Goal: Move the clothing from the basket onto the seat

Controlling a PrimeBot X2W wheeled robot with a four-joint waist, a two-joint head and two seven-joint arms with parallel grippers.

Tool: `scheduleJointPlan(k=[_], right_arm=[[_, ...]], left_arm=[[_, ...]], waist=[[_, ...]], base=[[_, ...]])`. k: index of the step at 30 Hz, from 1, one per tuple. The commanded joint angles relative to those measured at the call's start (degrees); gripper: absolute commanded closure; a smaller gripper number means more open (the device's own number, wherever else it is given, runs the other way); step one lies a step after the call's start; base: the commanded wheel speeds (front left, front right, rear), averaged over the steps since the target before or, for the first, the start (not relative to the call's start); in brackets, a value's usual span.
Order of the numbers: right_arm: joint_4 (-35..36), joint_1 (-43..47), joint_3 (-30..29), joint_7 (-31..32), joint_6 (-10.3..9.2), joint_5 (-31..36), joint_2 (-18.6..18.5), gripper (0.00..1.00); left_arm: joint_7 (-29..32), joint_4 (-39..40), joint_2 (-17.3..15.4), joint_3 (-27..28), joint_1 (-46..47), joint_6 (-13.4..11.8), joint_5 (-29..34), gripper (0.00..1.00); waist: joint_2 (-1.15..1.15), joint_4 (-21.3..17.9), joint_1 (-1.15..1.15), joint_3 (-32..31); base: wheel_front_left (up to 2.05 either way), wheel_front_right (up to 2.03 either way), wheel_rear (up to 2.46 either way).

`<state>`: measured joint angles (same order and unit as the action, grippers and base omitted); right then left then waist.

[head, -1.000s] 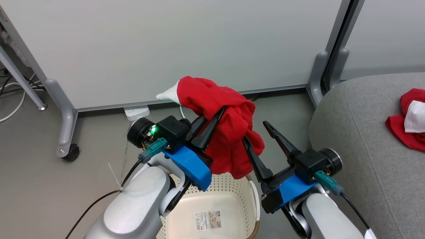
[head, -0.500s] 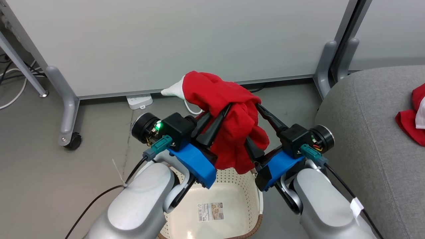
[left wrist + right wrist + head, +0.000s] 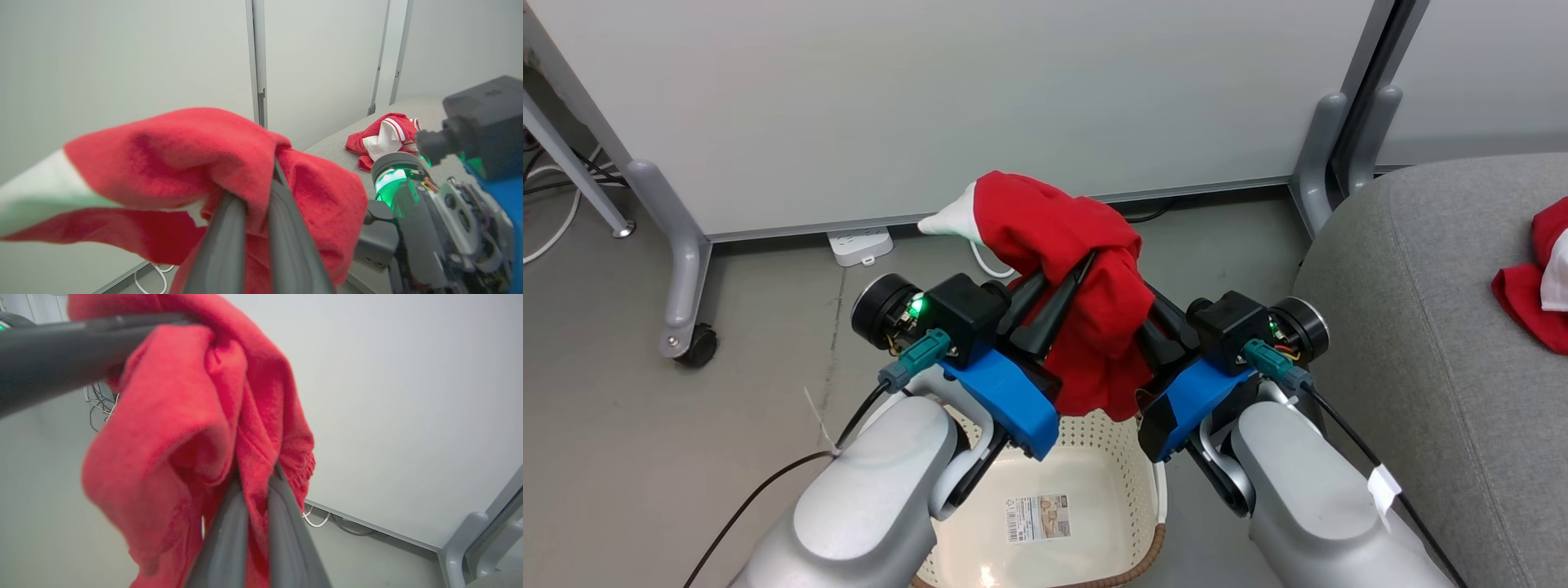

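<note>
A nearly all red garment [image 3: 1058,237] with a white tip hangs above the cream-white basket [image 3: 1123,445]. My left gripper [image 3: 1085,265] is shut on its upper fold, and my right gripper [image 3: 1150,300] is shut on its right side. In the left wrist view the left gripper [image 3: 261,185] pinches the red garment [image 3: 184,151]. The right gripper [image 3: 255,475] likewise clamps the red garment [image 3: 196,416] in its own view. The second garment [image 3: 1531,278], red with white panels, lies on the grey seat [image 3: 1413,294]. Its striped trim is visible on that garment [image 3: 384,136] in the left wrist view.
A white partition panel [image 3: 980,98] on grey wheeled legs [image 3: 682,278] stands just behind the garment. A white power strip [image 3: 859,245] and cables lie on the grey floor [image 3: 645,425] under it. The basket shows a label sticker [image 3: 1039,518] on its bottom.
My right gripper, open a second ago, has swung left and shut on the hanging garment. The left gripper has kept its hold. The camera has shifted slightly.
</note>
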<state>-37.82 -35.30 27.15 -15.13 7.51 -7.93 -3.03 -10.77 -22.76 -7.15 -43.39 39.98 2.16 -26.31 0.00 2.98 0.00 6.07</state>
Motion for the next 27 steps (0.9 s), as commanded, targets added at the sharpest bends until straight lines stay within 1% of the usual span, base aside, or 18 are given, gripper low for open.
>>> scheduleJointPlan(k=[1, 21, 22, 23, 24, 27], right_arm=[[0.03, -0.51, 0.23, -0.02, -0.04, -0.40, 0.22, 1.00], [0.07, 0.44, 0.83, -0.02, -0.04, -1.83, 0.24, 1.00], [0.07, 0.49, 0.84, -0.02, -0.04, -1.88, 0.24, 1.00], [0.10, 0.53, 0.80, -0.02, -0.04, -1.93, 0.24, 1.00], [0.12, 0.57, 0.68, -0.02, -0.04, -1.94, 0.24, 1.00], [0.11, 0.62, 0.18, -0.02, -0.04, -1.58, 0.22, 1.00]], left_arm=[[-0.49, -0.21, -0.18, -0.26, 0.87, -0.02, -0.30, 1.00], [-1.09, -1.09, -0.41, -0.77, 1.15, -0.39, -1.10, 1.00], [-1.00, -1.17, -0.41, -0.82, 1.07, -0.44, -1.18, 0.91], [-0.86, -1.25, -0.38, -0.84, 1.00, -0.45, -1.33, 0.37], [-0.89, -1.26, -0.37, -0.75, 0.95, -0.55, -1.33, 0.00], [-1.04, -1.34, -0.28, -0.77, 0.86, -0.76, -1.51, 0.00]], waist=[[0.00, -0.06, 0.00, 0.00], [0.00, -0.37, 0.00, -0.25], [0.00, -0.41, 0.00, -0.30], [0.00, -0.43, 0.00, -0.31], [0.00, -0.45, 0.00, -0.32], [0.00, -0.51, 0.00, -0.29]], base=[[0.00, 0.00, 0.00], [0.00, 0.00, 0.00], [0.00, 0.00, 0.00], [0.00, 0.00, 0.00], [0.00, 0.00, 0.00], [0.00, 0.00, 0.00]])
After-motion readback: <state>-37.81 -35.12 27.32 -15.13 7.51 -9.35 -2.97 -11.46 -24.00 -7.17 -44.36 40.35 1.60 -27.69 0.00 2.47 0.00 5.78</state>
